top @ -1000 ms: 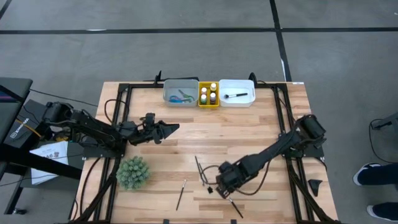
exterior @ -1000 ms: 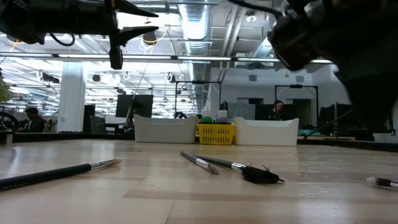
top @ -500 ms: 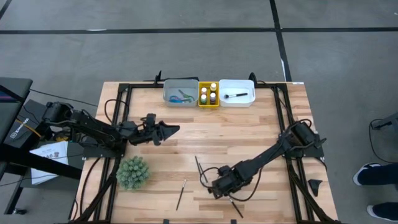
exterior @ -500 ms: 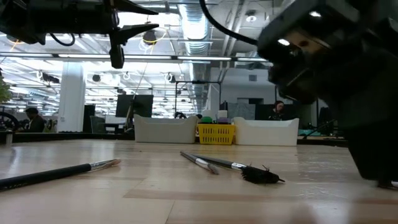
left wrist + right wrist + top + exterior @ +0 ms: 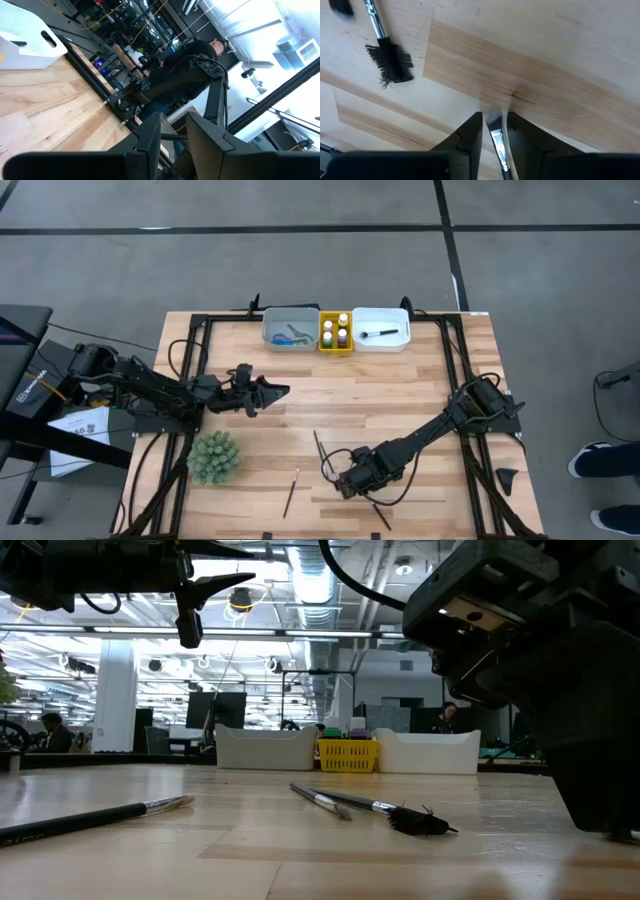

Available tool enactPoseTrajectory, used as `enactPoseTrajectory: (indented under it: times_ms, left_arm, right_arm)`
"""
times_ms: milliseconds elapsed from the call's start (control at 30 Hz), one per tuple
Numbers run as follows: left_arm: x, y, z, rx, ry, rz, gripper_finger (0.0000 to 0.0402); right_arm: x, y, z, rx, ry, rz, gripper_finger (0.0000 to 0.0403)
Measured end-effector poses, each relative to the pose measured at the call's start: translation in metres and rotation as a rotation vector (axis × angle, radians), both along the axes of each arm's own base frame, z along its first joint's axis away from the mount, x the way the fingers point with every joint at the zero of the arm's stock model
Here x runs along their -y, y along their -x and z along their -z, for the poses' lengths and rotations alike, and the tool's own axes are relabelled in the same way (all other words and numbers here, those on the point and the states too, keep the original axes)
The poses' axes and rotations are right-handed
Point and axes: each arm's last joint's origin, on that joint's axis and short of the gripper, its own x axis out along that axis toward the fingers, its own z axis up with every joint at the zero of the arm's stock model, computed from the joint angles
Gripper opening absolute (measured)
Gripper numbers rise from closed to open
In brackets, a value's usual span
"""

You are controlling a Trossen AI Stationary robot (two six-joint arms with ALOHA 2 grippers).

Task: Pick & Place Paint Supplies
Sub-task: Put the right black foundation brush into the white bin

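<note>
Over on the left, the left gripper (image 5: 280,390) hangs above the table (image 5: 400,395) by the plant ball (image 5: 214,457), its fingers a narrow gap apart and holding nothing. Near the front edge lie three loose brushes (image 5: 291,492), and right of them the right gripper (image 5: 494,131) is down on the wood, fingers (image 5: 470,131) either side of a brush tip (image 5: 496,136). Can't tell if they're pinching it.

Open workshop room around a wooden surface (image 5: 400,395)

Grey concrete floor (image 5: 300,270) crossed by dark lines; bright ceiling lights (image 5: 310,580) and exposed ducts overhead, desks far behind.
</note>
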Motion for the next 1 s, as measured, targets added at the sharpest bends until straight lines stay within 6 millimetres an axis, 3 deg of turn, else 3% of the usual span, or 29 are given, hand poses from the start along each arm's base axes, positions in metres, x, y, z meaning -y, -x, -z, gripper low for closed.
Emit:
enactPoseTrajectory:
  times_ms: [233, 567, 733, 1000]
  left_arm:
    - [0.0, 0.0, 0.0, 0.0, 0.0, 0.002, 0.0088]
    - [0.001, 0.0, 0.0, 0.003, -0.001, 0.014, 0.0088]
    - [0.001, 0.0, 0.0, 0.003, -0.001, 0.014, 0.0088]
    - [0.001, 0.0, 0.0, 0.003, -0.001, 0.015, 0.0088]
  right_arm:
    - [0.0, 0.0, 0.001, 0.003, 0.019, 0.004, 0.008]
    - [0.0, 0.003, 0.003, -0.002, 0.055, -0.001, 0.0007]
    - [0.001, 0.003, 0.002, 0.013, 0.077, 0.005, 0.0003]
    - [0.002, 0.002, -0.021, 0.135, 0.207, 0.009, 0.0001]
